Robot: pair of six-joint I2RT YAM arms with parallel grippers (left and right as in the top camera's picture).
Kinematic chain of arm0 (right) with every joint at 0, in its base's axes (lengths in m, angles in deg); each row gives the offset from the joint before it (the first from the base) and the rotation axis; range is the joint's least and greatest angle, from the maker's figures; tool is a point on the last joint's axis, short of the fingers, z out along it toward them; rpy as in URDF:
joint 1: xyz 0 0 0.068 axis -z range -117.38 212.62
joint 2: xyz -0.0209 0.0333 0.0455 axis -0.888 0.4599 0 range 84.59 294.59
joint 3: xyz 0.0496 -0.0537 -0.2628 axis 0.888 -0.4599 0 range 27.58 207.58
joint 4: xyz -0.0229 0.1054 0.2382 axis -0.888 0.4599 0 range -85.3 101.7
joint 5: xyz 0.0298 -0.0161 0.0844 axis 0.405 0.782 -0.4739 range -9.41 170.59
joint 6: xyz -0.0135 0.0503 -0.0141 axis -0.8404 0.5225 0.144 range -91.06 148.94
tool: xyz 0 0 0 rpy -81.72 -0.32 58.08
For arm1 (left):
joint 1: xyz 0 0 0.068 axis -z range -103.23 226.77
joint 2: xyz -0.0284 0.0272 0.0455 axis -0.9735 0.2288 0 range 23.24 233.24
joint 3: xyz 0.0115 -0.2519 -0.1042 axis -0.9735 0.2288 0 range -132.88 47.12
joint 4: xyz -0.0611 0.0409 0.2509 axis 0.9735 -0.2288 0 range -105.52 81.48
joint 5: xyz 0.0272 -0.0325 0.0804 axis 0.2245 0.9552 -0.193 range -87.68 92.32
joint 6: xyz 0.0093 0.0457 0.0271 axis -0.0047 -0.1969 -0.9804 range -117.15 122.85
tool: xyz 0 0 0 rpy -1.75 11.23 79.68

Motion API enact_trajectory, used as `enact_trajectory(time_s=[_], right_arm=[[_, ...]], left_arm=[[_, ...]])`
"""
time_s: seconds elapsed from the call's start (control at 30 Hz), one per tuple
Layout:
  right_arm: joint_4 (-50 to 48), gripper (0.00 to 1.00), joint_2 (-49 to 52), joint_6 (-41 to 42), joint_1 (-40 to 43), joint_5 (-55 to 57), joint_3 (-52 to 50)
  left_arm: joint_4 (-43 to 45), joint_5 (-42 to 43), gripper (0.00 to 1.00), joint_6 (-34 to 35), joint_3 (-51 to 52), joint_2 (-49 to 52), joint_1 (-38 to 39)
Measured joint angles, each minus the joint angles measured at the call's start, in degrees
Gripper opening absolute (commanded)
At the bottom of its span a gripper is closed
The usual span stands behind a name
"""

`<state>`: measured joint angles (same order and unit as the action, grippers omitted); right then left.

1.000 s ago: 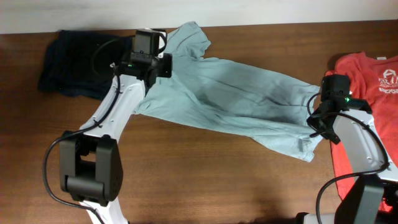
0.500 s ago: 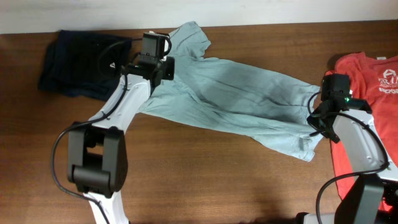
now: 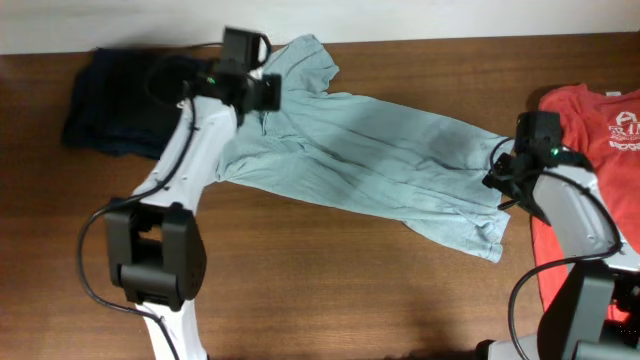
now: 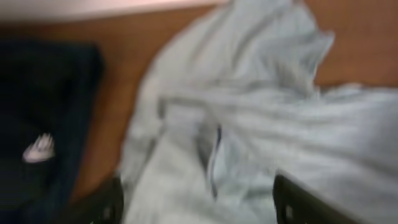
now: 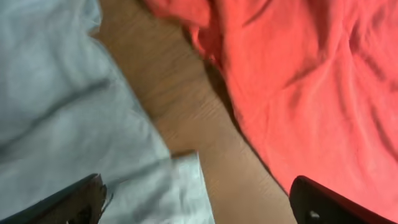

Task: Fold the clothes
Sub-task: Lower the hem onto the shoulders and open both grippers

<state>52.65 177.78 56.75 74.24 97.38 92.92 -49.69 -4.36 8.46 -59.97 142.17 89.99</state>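
Observation:
A pale blue-grey T-shirt (image 3: 370,165) lies stretched slantwise across the table, from upper left to lower right. My left gripper (image 3: 262,92) hovers over its upper left end, near the collar (image 4: 214,149), with the jaws wide apart and nothing between them. The shirt's cloth (image 4: 348,130) lies loose below. My right gripper (image 3: 500,180) is open above the shirt's lower right end (image 5: 74,124), its fingers (image 5: 323,199) astride the shirt's edge and bare wood. A red T-shirt (image 3: 595,170) with white print lies at the right edge; its cloth (image 5: 311,74) fills the right wrist view's right side.
A dark navy garment (image 3: 125,100) lies folded at the upper left, beside the left arm; it shows with a small white mark (image 4: 40,149) in the left wrist view. The table's far edge (image 3: 450,38) runs along the top.
Both grippers have let go of the blue-grey shirt and now stand open. The left gripper has risen and shifted slightly back; the shirt's ends have settled on the table.

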Motion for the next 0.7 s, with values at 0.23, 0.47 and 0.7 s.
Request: enact_trajectory(time_s=[0.23,0.47,0.7], right_arm=[[8.24,0.99,-0.07,-4.92,0.0,-9.99,6.99],[9.6,0.96,-0.07,-6.03,0.0,-13.86,6.93],[9.55,0.94,-0.07,-6.36,0.0,-14.36,6.62]], left_arm=[[-19.93,0.46,0.75,3.61,-3.48,0.37,-5.03],[-27.36,0.87,0.61,4.26,-3.48,4.48,-8.37],[-28.06,3.34,0.6,1.81,-2.95,7.19,-9.77]])
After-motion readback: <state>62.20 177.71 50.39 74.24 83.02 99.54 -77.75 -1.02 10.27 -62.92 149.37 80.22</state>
